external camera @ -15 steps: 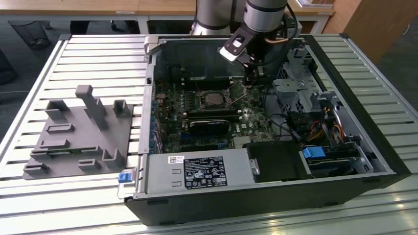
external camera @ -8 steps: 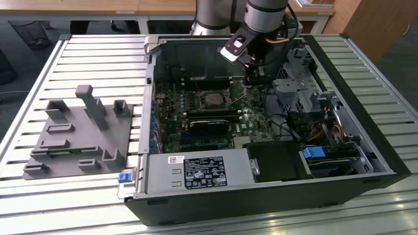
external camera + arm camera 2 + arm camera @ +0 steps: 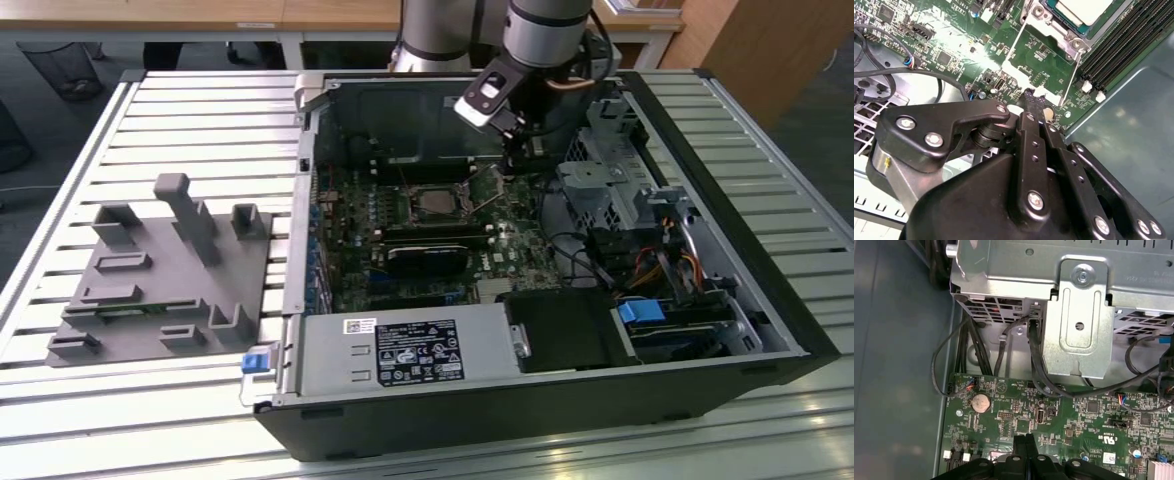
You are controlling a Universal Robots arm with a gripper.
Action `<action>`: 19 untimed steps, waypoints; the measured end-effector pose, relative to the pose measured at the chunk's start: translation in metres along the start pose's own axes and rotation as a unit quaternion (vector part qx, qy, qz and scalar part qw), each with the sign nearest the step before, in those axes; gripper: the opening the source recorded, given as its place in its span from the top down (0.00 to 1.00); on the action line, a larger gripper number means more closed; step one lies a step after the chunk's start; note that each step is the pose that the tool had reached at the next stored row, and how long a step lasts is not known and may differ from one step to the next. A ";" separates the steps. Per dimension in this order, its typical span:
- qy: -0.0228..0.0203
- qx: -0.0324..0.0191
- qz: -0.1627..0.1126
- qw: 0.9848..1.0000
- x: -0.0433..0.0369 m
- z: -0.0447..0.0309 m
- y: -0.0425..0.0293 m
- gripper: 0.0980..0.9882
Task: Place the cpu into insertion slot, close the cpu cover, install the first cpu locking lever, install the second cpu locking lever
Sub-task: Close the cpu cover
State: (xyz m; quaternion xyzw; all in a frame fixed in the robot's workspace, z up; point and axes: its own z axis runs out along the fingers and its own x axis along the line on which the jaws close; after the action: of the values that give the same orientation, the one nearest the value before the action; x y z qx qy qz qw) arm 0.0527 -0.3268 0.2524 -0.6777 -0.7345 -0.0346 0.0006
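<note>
Gripper (image 3: 1033,97) with fingertips pressed together on nothing, hanging just above the green motherboard (image 3: 1064,415) inside the open computer case (image 3: 747,300). The cpu (image 3: 1081,9) lies in the insertion slot (image 3: 411,203), framed by the cpu cover (image 3: 1066,31), near the fingertips. A white printed label (image 3: 414,350) marks the power supply; a small sticker (image 3: 1109,458) sits on the board, its text illegible.

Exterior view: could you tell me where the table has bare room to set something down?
The table is bare between the grey fixture and the far edge, and along the near edge; the computer case is crowded inside.
</note>
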 end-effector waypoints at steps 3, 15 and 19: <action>0.000 0.000 -0.001 1.000 0.0003 0.0008 0.0018 0.99; 0.000 0.000 -0.007 1.000 0.0032 0.0057 0.0097 0.99; 0.000 0.000 -0.008 1.000 0.0032 0.0091 0.0104 0.99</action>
State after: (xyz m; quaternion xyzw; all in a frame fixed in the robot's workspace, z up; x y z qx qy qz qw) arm 0.0633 -0.3223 0.2439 -0.6721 -0.7397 -0.0346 0.0008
